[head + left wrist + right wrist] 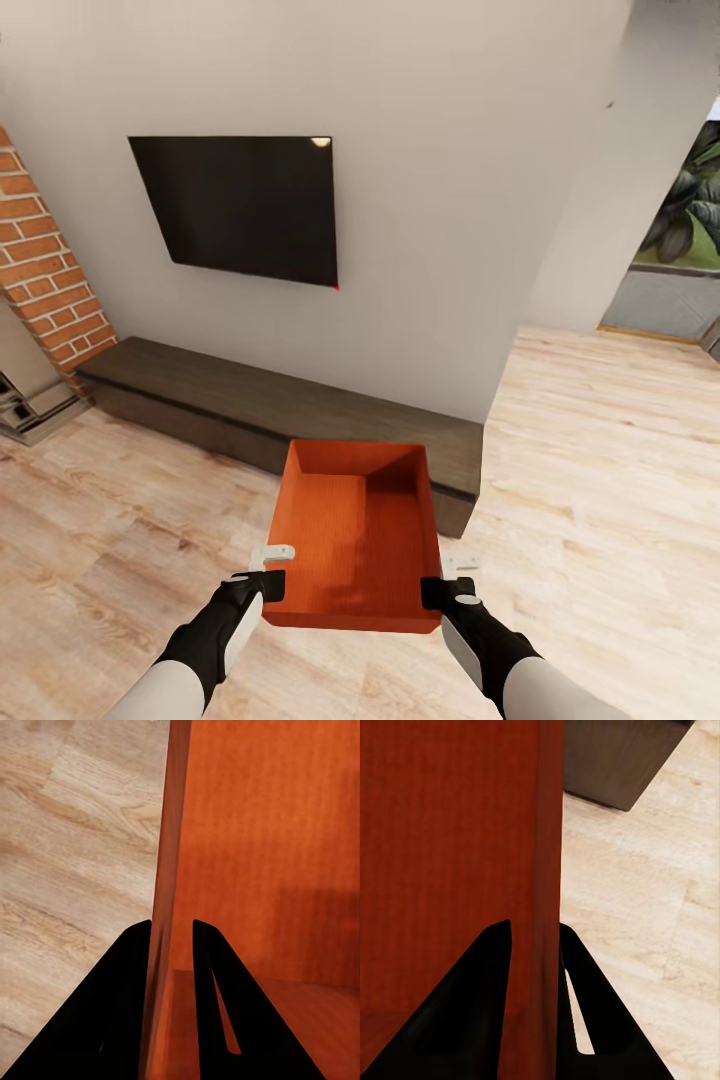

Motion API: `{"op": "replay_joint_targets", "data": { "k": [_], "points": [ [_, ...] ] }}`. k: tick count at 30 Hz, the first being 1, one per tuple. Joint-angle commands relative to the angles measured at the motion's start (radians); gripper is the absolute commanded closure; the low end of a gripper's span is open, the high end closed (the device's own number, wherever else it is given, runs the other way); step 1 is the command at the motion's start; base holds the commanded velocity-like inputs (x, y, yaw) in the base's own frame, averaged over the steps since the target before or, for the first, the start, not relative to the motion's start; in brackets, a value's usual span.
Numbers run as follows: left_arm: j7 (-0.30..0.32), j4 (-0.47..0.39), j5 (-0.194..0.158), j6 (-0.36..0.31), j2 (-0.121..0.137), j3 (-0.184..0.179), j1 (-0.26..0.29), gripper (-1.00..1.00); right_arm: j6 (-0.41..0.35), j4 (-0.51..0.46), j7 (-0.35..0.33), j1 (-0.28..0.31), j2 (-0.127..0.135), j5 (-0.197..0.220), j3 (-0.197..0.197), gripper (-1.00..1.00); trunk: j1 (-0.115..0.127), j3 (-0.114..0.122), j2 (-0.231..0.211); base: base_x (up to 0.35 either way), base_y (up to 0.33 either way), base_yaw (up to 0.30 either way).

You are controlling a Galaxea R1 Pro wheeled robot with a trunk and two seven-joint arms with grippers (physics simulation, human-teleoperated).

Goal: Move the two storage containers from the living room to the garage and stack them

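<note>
The robot stands in the living room facing a cream wall with a black TV [240, 205], and it carries one orange-red storage container [355, 535] out in front of itself, clear of the wood-plank floor [110, 520] and just short of a low dark TV bench [250, 400]. Each arm takes one long side wall near the closer end: the left gripper [268, 570] pinches the left wall and the right gripper [450, 580] the right wall, one finger inside and one outside, as both wrist views show. Holding both walls at once seems meant to keep the open box level and steady for the trip to the garage. A brick column [45, 250] rises at the left.
</note>
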State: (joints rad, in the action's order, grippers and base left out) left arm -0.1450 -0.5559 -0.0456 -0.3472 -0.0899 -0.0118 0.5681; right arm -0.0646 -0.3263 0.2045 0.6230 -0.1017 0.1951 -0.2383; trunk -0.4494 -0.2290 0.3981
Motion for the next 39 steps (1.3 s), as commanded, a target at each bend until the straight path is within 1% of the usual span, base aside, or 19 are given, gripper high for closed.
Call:
{"op": "replay_joint_targets", "data": {
  "k": [1,39],
  "points": [
    [-0.019,-0.004,0.024,-0.009,-0.001,0.015,0.001,1.0,-0.006,-0.002,0.021,0.0,0.0,0.0,0.004,1.0,-0.001,0.0,0.002,0.0,0.0,0.0],
    [-0.019,-0.004,0.024,-0.008,-0.001,0.015,0.001,1.0,-0.006,-0.002,0.024,0.0,0.0,0.0,0.004,1.0,-0.001,0.06,0.002,0.0,0.0,0.0]
  ]
}}
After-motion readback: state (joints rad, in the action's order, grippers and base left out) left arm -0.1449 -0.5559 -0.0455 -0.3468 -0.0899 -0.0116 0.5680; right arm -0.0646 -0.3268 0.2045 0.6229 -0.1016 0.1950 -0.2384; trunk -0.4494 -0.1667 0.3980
